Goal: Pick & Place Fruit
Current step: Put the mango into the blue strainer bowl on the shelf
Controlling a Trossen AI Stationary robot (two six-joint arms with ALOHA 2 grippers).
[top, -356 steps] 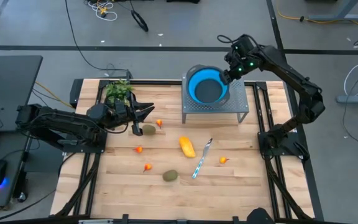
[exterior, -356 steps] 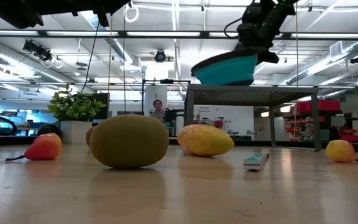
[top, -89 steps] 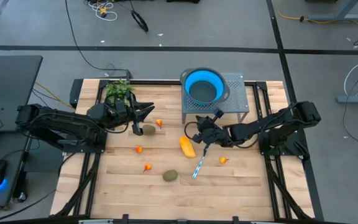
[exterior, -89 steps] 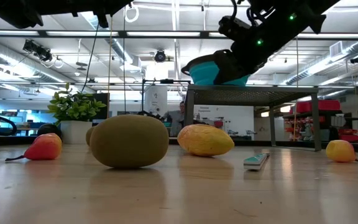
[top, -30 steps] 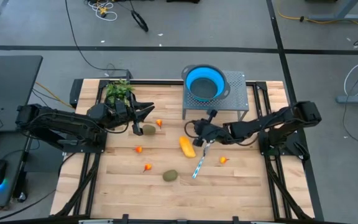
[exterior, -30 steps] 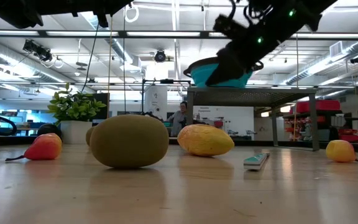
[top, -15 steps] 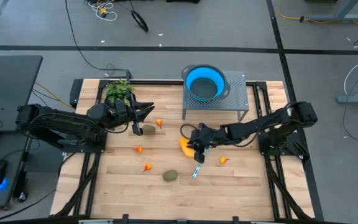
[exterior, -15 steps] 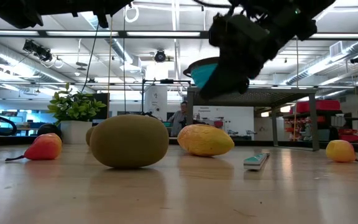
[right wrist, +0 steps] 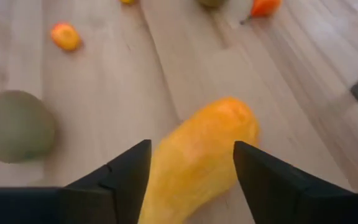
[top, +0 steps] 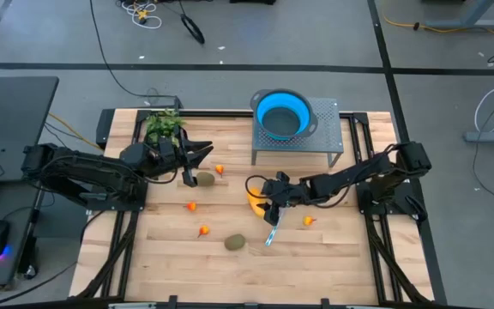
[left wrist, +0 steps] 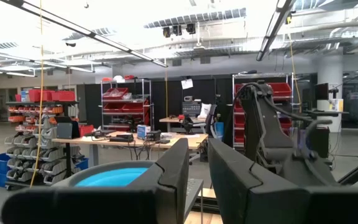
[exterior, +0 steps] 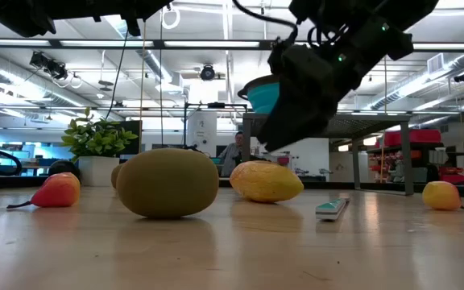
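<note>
Over the table, high view: right gripper (top: 265, 200) has moved from beside the slim silver-blue utensil (top: 273, 230) a second ago onto the yellow-orange oblong fruit (top: 253, 196) and now covers part of it. Judged meaning: the approach is still going on, closing and lifting come next, and no fruit is in the blue round bowl (top: 283, 116) yet.
- Oblong fruit: one.
- Olive-brown kiwi-like ovals: two (top: 205, 179), (top: 235, 243).
- Tiny orange-red bits: four (top: 219, 170), (top: 192, 206), (top: 203, 231), (top: 309, 221).
- Bowl: one, on the grey mesh stand (top: 331, 148).
- Green leafy plant (top: 163, 126): one.
- Left gripper (top: 199, 158): waiting near the first kiwi, unmoved.

Low view: right gripper (exterior: 287, 121) hangs lower than half a second ago, just above the oblong fruit (exterior: 266, 180). Fruit here: one near kiwi (exterior: 167, 182), one red bit (exterior: 57, 191), one yellow bit (exterior: 441, 195).

Left wrist view: left fingers (left wrist: 174, 177) stand slightly apart, gripping nothing.

Right wrist view: the dark fingers (right wrist: 125, 171) are spread, one on each side of the oblong fruit (right wrist: 197, 155), which lies on the wood, not yet clamped. Two kiwis (right wrist: 16, 126) and three orange or yellow bits lie beyond.
</note>
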